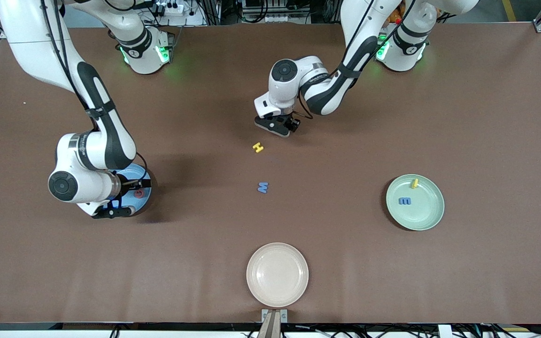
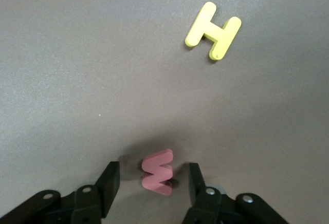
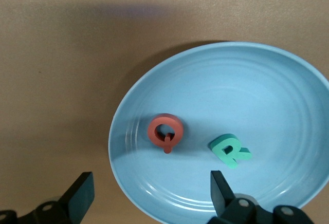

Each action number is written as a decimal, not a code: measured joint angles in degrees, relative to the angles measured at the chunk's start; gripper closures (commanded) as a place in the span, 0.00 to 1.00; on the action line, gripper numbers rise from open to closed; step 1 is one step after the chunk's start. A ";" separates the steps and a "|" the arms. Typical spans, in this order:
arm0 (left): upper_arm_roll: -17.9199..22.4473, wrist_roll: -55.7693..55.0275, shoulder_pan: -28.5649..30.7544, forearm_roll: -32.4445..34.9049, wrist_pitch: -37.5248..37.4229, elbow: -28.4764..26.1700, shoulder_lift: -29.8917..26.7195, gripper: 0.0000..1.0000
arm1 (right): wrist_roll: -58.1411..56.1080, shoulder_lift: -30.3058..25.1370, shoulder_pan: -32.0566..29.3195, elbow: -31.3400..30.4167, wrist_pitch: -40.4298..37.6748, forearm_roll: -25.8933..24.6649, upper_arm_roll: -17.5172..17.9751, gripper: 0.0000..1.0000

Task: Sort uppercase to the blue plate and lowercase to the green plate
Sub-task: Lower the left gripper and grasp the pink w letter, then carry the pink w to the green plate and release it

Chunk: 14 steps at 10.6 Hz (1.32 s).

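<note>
Left gripper (image 2: pixel 151 183) low, jaws apart astride red w (image 2: pixel 158 172) to pinch it; right gripper (image 3: pixel 149 196) waiting spread wide over blue plate (image 3: pixel 267 80)

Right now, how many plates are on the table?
3: the blue plate under the right gripper, the green plate on the left arm's side of the table, the cream plate nearest the camera.
</note>
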 measured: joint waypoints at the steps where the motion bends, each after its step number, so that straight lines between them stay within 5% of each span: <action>1: 0.00 -0.01 0.00 0.00 0.00 0.00 0.06 0.46 | 0.00 0.00 0.00 0.00 0.01 0.00 0.00 0.00; 5: 0.02 -0.02 0.02 0.00 0.02 0.01 0.41 0.62 | 0.00 0.00 0.00 0.00 0.03 0.00 0.02 0.00; 8: 0.14 -0.04 0.09 0.00 0.00 0.04 0.25 0.95 | 0.00 0.00 0.00 0.00 0.08 0.00 0.02 0.00; 11: 0.29 -0.03 2.10 0.00 -2.60 0.73 -1.31 1.00 | 0.00 0.01 0.03 0.00 0.11 0.00 0.08 0.00; 14: 0.61 2.57 11.75 0.06 -11.88 1.66 -10.15 1.00 | 3.44 0.01 1.36 0.09 0.18 0.27 0.42 0.00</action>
